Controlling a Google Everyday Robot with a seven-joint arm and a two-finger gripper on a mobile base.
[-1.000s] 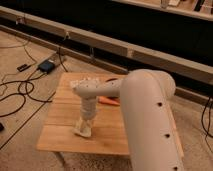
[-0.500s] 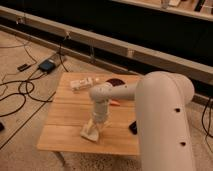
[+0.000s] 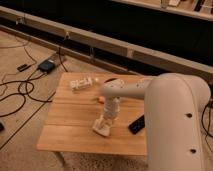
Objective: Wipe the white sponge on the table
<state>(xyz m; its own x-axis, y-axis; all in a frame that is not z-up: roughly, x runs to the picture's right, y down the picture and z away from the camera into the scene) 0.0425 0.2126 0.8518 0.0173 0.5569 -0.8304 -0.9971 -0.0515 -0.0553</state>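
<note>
The end effector (image 3: 103, 125) presses down on the white sponge (image 3: 101, 128) at the worktop's (image 3: 65, 125) six o'clock edge, its grip impossible to tell, the arm partly hiding a black bar (image 3: 136, 124).

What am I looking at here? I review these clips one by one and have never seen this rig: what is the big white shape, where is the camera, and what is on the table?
The big white shape on the right is the robot's arm, seen from close behind; it bends down over a small wooden table. There is only one view, from high up near the arm, looking down; where the camera is mounted is not on record. The arm ends in a gripper, which is low over the front middle of the table, right at the white sponge. Whether the sponge is gripped or only pressed cannot be made out. Also on the table: a whitish knobbly object near the back edge, a black bar beside the arm, and something small and orange behind the gripper. Cables and a small box lie on the floor to the left.
</note>
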